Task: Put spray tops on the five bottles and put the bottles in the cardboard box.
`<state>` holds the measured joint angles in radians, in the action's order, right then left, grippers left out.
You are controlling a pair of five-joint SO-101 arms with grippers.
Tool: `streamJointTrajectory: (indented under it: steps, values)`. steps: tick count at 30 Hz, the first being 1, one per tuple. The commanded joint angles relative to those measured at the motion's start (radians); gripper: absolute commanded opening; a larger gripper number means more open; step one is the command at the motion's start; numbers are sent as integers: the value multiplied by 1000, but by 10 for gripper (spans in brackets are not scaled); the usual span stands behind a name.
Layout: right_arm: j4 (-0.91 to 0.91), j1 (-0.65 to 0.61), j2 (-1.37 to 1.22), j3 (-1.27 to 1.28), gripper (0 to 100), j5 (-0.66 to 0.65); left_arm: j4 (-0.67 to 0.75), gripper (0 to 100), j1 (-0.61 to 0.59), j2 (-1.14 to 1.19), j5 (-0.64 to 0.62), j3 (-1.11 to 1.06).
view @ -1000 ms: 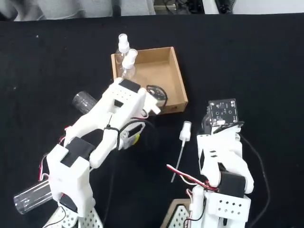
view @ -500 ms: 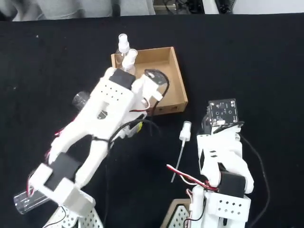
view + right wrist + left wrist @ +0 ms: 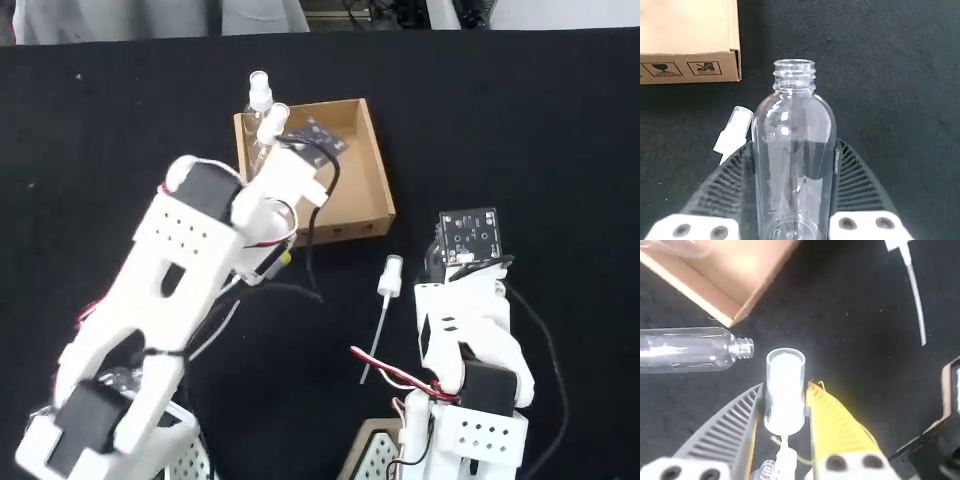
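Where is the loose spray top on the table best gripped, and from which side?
Grip the spray top probably by its white head, from above, closing across its width. It lies flat on the table, and its dip tube looks too thin to hold.

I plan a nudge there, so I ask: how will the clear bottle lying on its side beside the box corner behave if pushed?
The bottle lies on its round side, so it would probably roll. It looks empty and uncapped, so likely light and easy to send skidding. Its smooth clear wall may slip in a grip.
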<state>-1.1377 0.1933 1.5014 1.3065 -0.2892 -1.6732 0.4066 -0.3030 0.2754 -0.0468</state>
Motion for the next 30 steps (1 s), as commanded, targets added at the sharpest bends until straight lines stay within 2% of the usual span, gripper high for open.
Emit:
streamJointTrajectory:
  steps: [1,12,19,23,30]
  values:
    - [26,34,22,1,77,2,41,34,10,-104,-80,15]
    - [26,28,22,1,77,2,80,31,12,-184,-330,18]
    - [51,26,22,-1,77,9,81,29,5,-290,-371,16]
    - [55,17,22,-5,77,9,155,29,-35,-367,-453,-39]
    - [120,-92,22,27,77,9,310,29,-88,-537,-505,-214]
